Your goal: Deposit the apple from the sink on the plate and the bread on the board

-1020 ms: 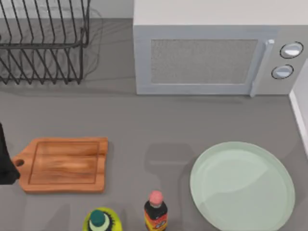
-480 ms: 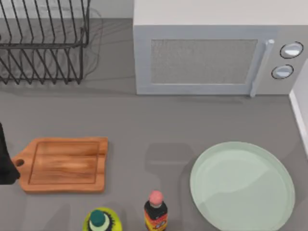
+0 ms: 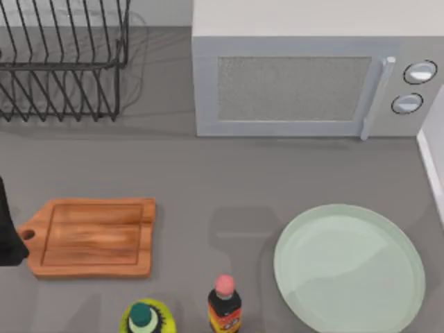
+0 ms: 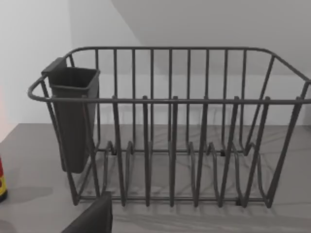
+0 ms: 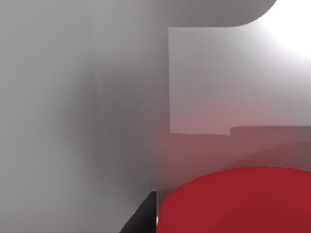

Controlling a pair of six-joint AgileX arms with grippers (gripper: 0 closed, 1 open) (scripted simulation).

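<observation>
The apple is bright red and sits very close in the right wrist view, inside the grey sink. A dark part of my right gripper lies against the apple's side. The pale mint-green plate lies bare at the table's front right. At the front left lies the orange-brown board, with nothing on it. My left gripper is parked at the table's left edge, beside the board's handle. The bread is out of view.
A microwave stands at the back, and a black wire dish rack with a cutlery cup at the back left. A pink-capped dark bottle and a green-topped bottle stand at the front edge.
</observation>
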